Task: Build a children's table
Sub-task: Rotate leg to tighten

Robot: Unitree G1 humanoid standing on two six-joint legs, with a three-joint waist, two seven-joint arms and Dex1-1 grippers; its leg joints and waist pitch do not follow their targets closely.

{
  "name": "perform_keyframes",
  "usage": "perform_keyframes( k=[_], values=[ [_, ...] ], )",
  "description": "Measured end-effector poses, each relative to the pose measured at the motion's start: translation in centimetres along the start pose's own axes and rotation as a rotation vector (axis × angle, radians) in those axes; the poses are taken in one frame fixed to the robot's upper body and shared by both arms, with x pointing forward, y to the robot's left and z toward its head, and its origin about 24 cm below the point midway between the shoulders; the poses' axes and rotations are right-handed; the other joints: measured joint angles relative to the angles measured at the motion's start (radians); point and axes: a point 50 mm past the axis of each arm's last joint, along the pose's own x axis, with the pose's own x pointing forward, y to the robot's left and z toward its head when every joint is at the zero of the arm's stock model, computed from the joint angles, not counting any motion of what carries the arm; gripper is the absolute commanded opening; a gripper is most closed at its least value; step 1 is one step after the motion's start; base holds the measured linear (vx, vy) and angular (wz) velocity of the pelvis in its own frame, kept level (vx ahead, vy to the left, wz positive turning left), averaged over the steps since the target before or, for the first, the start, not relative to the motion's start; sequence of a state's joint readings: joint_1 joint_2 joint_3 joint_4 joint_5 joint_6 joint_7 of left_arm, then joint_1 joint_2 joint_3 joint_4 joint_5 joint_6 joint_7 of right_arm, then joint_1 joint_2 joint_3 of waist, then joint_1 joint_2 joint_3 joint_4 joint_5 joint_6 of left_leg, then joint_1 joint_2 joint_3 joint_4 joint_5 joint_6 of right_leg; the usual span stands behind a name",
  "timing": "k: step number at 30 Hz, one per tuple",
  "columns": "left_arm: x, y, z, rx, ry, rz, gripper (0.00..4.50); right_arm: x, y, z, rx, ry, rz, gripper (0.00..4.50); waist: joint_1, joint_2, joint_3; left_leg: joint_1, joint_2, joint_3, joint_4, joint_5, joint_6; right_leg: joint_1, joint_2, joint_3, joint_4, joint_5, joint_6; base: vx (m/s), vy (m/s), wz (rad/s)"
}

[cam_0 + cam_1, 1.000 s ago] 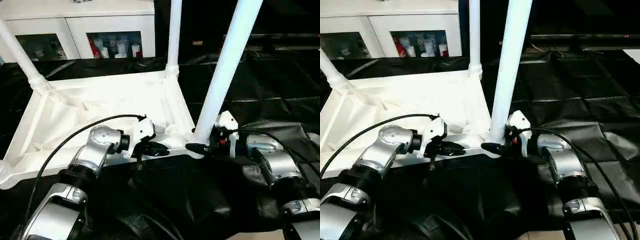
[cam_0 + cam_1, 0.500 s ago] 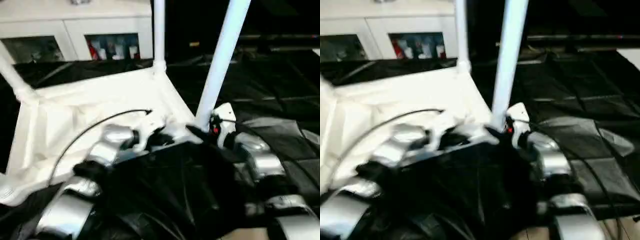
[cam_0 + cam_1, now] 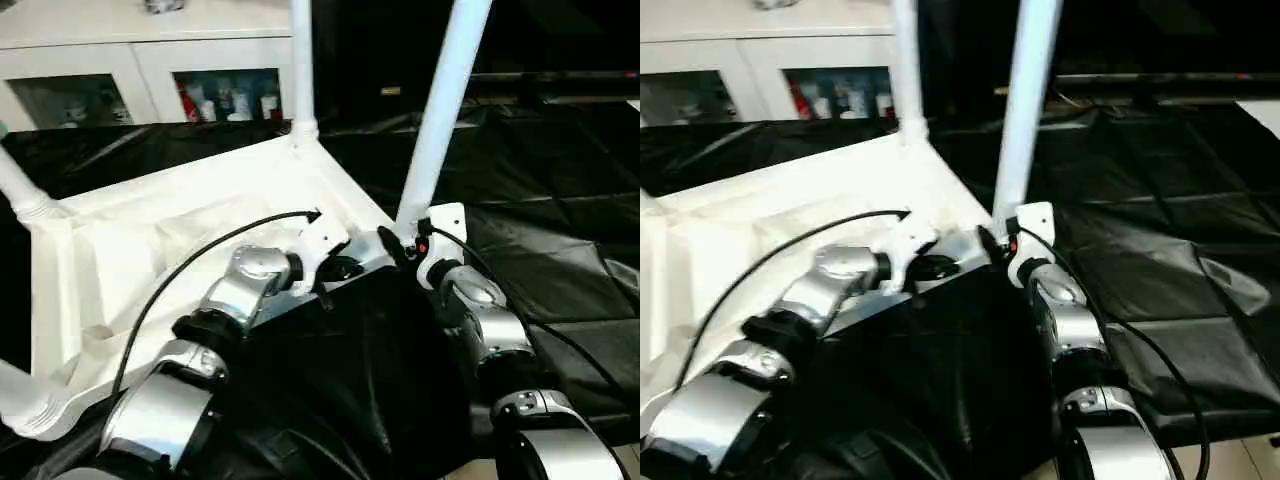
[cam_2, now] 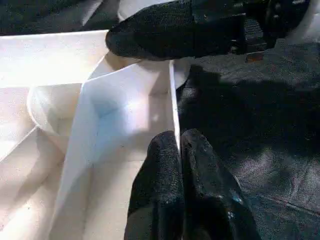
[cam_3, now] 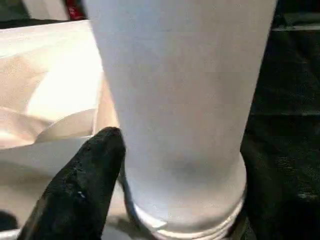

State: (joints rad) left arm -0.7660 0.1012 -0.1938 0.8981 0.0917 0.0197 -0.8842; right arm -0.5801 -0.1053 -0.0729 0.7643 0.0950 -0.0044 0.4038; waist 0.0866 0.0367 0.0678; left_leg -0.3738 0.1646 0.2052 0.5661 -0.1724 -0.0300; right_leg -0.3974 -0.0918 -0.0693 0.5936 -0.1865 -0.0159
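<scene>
Change since a second ago: both arms swung inward, table turned. Left claw (image 4: 180, 150), fingers pinched on the rim of the children's table (image 3: 180, 215), steadying it upside down on black sheeting (image 3: 560, 190). Right claw (image 5: 165, 185) clasps the near leg (image 3: 440, 110) at its socket, likely seating it.

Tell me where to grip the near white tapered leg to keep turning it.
Probably low on the white plastic leg, just above its ribbed collar, fingers coming in level from the robot's side. The round shaft is thickest there, and the right gripper already sits at that base.

Upturned table (image 3: 180, 240) before cabinet (image 3: 150, 60)
</scene>
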Motion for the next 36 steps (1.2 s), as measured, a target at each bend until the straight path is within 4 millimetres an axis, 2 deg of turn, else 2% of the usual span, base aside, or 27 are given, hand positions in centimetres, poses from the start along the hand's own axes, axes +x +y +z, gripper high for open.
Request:
perform_keyframes(
  k=[4, 8, 11, 17, 18, 20, 27, 31, 33, 36],
  values=[
    [-0.8, 0.1, -0.3, 0.007, -0.007, -0.026, 0.0, -0.8, -0.5, 0.1, -0.036, 0.01, 0.127, 3.72, 0.002, 0.001, 0.0, 0.0, 0.002, 0.0, -0.004, 0.0, 0.0, -0.002, 0.002, -0.002, 0.001, -0.001, 0.002, 0.0, 0.0, 0.0],
    [-2.1, 0.1, -0.9, 0.031, -0.009, -0.097, 0.0, -2.4, -1.4, 0.3, -0.132, 0.069, 0.332, 3.72, 0.003, 0.0, 0.0, 0.0, 0.004, 0.0, -0.005, 0.0, 0.0, -0.002, 0.003, -0.003, 0.001, -0.003, 0.004, 0.0, 0.0, 0.0],
    [-3.3, 0.0, -1.4, 0.044, -0.012, -0.166, 0.0, -3.3, -1.4, 0.5, -0.17, 0.111, 0.479, 3.72, 0.006, -0.001, 0.001, 0.0, 0.004, 0.0, -0.005, 0.0, 0.0, -0.003, 0.003, -0.002, 0.001, -0.003, 0.005, 0.0, 0.0, 0.0],
    [-5.1, -0.2, -2.0, 0.061, -0.001, -0.268, 0.0, -4.2, -1.3, 0.9, -0.184, 0.152, 0.659, 3.72, 0.007, -0.002, 0.002, -0.007, 0.004, 0.0, 0.0, 0.0, 0.0, -0.006, 0.002, -0.002, 0.001, -0.003, 0.005, 0.0, 0.0, 0.0],
    [-5.2, -0.2, -1.9, 0.063, 0.0, -0.272, 0.0, -4.3, -1.4, 0.9, -0.186, 0.155, 0.669, 3.57, 0.007, -0.002, 0.002, -0.008, 0.004, 0.0, 0.001, 0.0, 0.0, -0.007, 0.002, -0.002, 0.001, -0.003, 0.005, 0.0, 0.0, 0.0],
    [-5.4, -0.2, -2.0, 0.061, 0.002, -0.282, 0.0, -4.4, -1.4, 1.0, -0.188, 0.16, 0.686, 3.57, 0.006, -0.002, 0.002, -0.009, 0.004, 0.0, 0.001, 0.0, 0.0, -0.008, 0.002, -0.002, 0.001, -0.003, 0.005, 0.0, 0.0, 0.0],
    [-5.9, -0.2, -2.1, 0.055, 0.004, -0.292, 0.0, -4.8, -1.5, 1.2, -0.196, 0.183, 0.728, 2.89, 0.005, -0.003, 0.003, -0.01, 0.005, 0.0, 0.002, 0.003, 0.004, -0.009, 0.003, -0.002, 0.001, -0.003, 0.005, 0.0, 0.0, 0.0],
    [-5.8, -0.2, -2.1, 0.05, 0.005, -0.29, 0.0, -4.8, -1.5, 1.1, -0.194, 0.182, 0.725, 2.78, 0.005, -0.003, 0.003, -0.01, 0.005, 0.001, 0.002, 0.003, 0.004, -0.009, 0.003, -0.002, 0.001, -0.003, 0.005, 0.0, 0.0, 0.0],
    [-5.4, -0.3, -2.0, 0.047, -0.001, -0.268, 0.0, -4.4, -1.2, 0.9, -0.186, 0.168, 0.684, 2.76, 0.004, -0.004, 0.003, -0.01, 0.005, 0.001, 0.003, 0.003, 0.004, -0.009, 0.003, -0.002, 0.002, -0.003, 0.005, 0.0, 0.0, 0.0],
    [-4.5, 0.1, -1.7, 0.047, 0.0, -0.186, 0.0, -3.6, -1.3, 0.5, -0.159, 0.136, 0.529, 2.75, 0.002, -0.004, 0.002, -0.009, 0.005, 0.001, 0.004, 0.001, 0.001, -0.008, 0.003, -0.002, 0.003, -0.002, 0.003, 0.0, 0.0, 0.0]
  ],
)
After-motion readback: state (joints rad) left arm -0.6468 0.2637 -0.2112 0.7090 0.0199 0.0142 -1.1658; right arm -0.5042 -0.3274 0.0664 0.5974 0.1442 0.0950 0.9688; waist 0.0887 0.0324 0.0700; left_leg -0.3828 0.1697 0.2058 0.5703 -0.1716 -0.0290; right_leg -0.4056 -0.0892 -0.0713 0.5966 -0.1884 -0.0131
